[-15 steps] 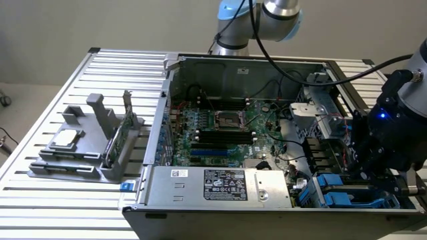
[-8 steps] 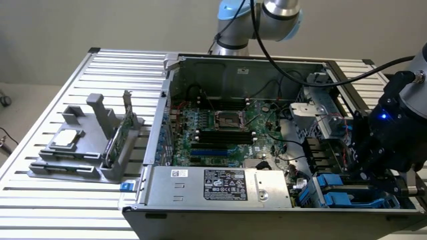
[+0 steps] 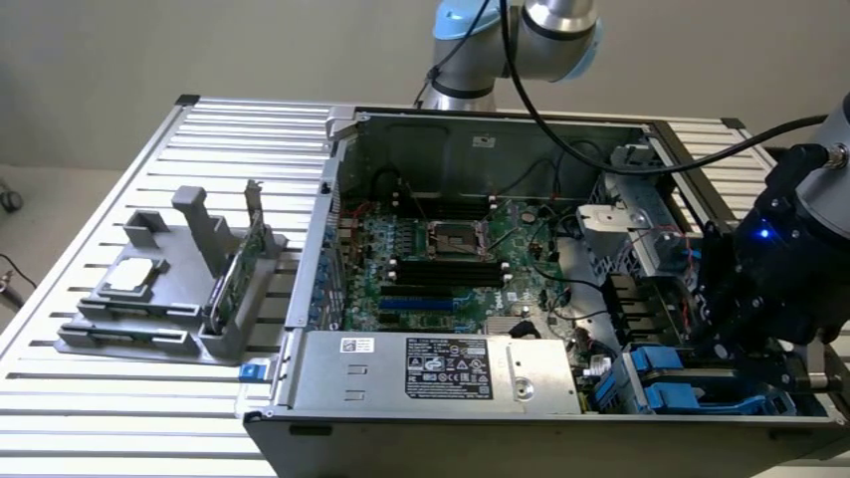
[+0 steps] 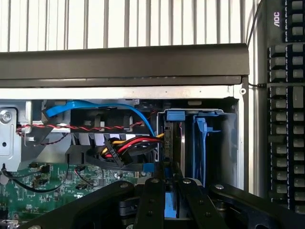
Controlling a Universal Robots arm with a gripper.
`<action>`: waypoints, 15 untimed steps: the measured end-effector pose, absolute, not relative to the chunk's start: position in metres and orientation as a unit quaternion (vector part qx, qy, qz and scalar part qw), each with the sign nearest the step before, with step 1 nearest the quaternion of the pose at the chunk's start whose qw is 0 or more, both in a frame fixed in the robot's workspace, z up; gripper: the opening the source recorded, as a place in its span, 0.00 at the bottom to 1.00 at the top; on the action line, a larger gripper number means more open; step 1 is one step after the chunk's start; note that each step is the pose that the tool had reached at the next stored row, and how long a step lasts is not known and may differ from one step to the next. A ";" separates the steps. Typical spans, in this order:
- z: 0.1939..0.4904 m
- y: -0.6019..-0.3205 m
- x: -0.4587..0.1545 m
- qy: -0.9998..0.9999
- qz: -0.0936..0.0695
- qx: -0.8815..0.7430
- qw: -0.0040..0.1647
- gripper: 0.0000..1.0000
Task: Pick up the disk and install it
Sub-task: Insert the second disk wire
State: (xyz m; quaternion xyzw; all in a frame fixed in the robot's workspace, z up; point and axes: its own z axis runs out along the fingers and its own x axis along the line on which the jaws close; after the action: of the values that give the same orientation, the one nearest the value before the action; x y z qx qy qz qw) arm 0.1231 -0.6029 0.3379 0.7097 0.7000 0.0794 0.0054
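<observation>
Over the open computer case (image 3: 465, 129), I am hovering at its drive bay corner.
My gripper (image 4: 165, 191) is standing nearly closed, fingers gripping the disk (image 4: 172, 143) sitting upright in the blue-railed bay.

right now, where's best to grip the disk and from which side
Probably its exposed blue-railed edge, pinched across the flat faces, coming straight in through the case's open side: the disk stands on edge in its bay, walls covering the rest.
</observation>
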 end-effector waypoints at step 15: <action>0.333 -0.603 0.132 0.700 0.073 0.711 -0.008 0.17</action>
State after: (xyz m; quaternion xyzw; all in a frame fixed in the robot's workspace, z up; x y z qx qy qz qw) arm 0.1324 -0.6029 0.3332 0.7109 0.6995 0.0726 -0.0076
